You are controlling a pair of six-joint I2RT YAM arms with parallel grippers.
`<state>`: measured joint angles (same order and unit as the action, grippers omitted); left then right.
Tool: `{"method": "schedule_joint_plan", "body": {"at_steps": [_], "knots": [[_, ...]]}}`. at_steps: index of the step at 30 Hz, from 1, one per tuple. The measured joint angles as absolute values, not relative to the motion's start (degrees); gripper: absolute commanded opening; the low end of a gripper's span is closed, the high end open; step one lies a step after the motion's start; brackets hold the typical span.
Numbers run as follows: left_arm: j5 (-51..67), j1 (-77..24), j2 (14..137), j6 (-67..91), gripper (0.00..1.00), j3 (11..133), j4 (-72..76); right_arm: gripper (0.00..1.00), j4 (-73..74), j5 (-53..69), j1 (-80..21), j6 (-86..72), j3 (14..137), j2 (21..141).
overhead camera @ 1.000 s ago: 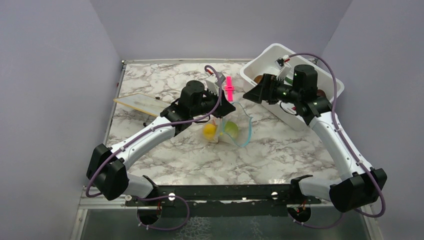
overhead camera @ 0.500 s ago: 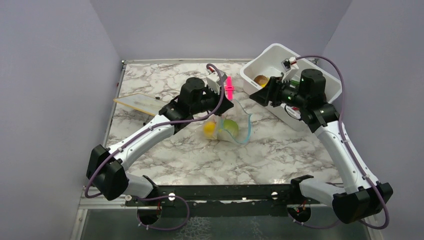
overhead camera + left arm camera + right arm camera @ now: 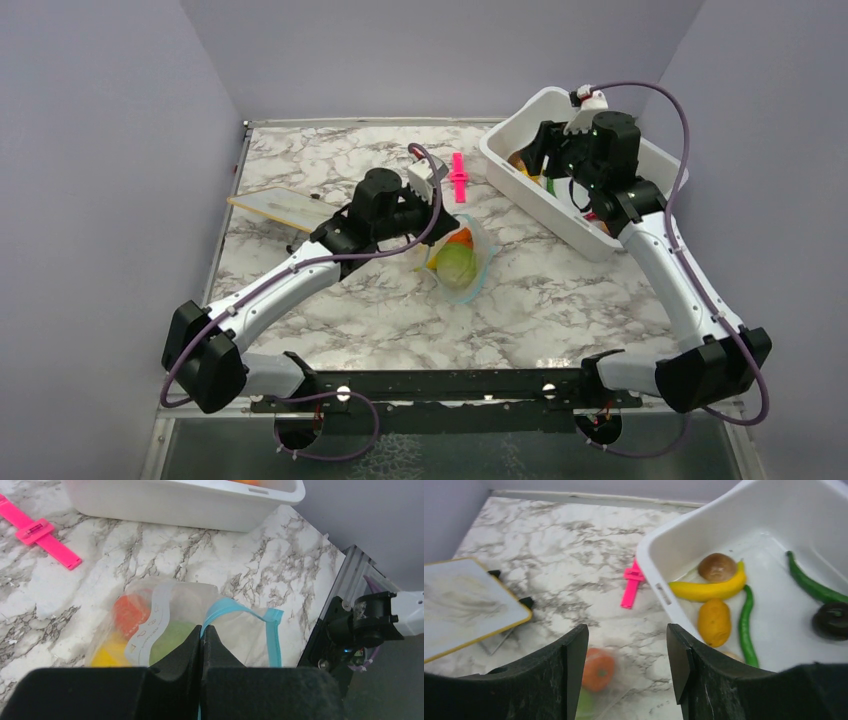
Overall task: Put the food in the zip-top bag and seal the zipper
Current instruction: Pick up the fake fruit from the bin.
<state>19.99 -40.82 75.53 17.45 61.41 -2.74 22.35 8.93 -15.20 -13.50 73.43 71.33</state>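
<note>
The clear zip-top bag (image 3: 470, 272) lies mid-table with a green ball (image 3: 456, 264), an orange piece (image 3: 461, 239) and a yellow piece (image 3: 107, 655) inside. My left gripper (image 3: 201, 630) is shut on the bag's light blue zipper (image 3: 235, 607) and holds that edge up. Over the near-left end of the white tub (image 3: 520, 185), my right gripper (image 3: 626, 627) stands open and holds nothing. More food lies in the tub: a yellow banana (image 3: 706, 589), a brown ball (image 3: 717, 566), an orange-yellow piece (image 3: 714, 621), green beans (image 3: 746, 625) and a dark brown piece (image 3: 831, 620).
A bright pink clip (image 3: 458, 176) lies on the marble between the bag and the back wall. A flat pale board (image 3: 280, 207) with a yellow rim sits propped at the left. Purple walls close in the table on three sides.
My right gripper has drawn back from beside the bag to over the tub, its jaws narrower. An orange piece now shows in the bag. The bag has sunk and shifted slightly nearer.
</note>
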Motion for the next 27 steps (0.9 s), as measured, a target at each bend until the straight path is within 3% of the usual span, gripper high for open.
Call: {"method": "schedule_joint_plan", "body": {"at_steps": [6, 16, 23, 27], "knots": [[22.9, -40.8, 72.2, 17.1, 0.00, 55.4, -2.1, 0.53, 23.0, -6.2, -15.2, -8.1, 79.0, 79.0], [23.9, -40.8, 68.6, 15.0, 0.00, 51.7, -1.5, 0.54, 23.6, -22.9, -12.3, -2.5, 84.3, 93.6], [23.8, -40.8, 67.1, 14.6, 0.00, 51.4, -0.9, 0.54, 24.5, -26.6, -4.9, -3.2, 86.1, 102.2], [23.8, -40.8, 66.6, 14.5, 0.00, 51.3, -0.7, 0.60, 24.9, -26.1, -1.3, -4.3, 88.2, 106.5]]}}
